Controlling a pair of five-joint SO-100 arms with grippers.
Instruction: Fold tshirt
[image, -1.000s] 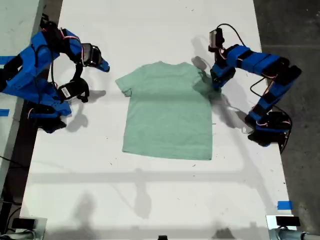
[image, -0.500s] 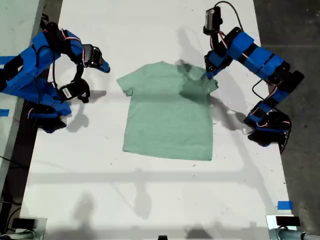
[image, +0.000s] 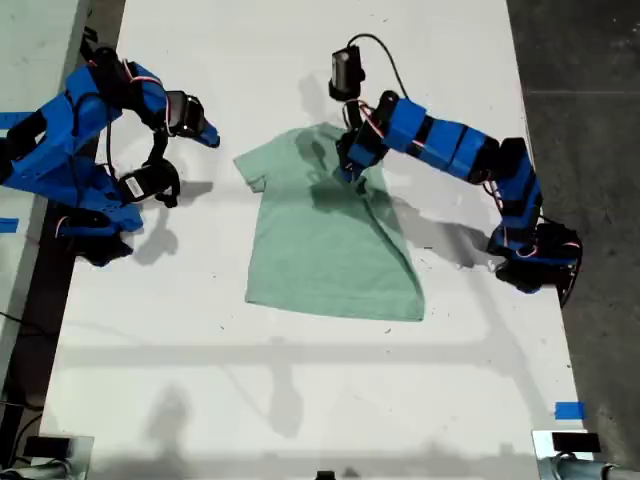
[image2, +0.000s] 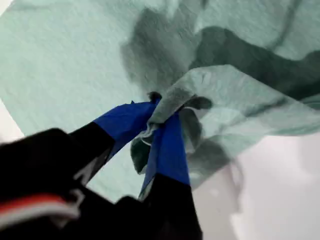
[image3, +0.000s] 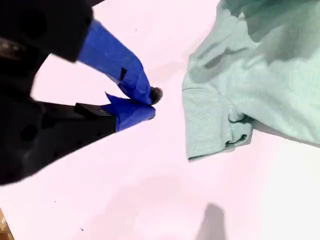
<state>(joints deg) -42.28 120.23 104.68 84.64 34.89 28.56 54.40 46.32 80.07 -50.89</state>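
Sleeve now dragged inward by my first gripper (image: 352, 165).

Blue segmented arms (image: 450, 150), black cams, blue-taped tool tips, prob. black cables.

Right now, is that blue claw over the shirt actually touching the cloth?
Touching. The first wrist view shows my first end effector shut on a bunched fold of the tshirt, cloth pinched between its blue fingers.
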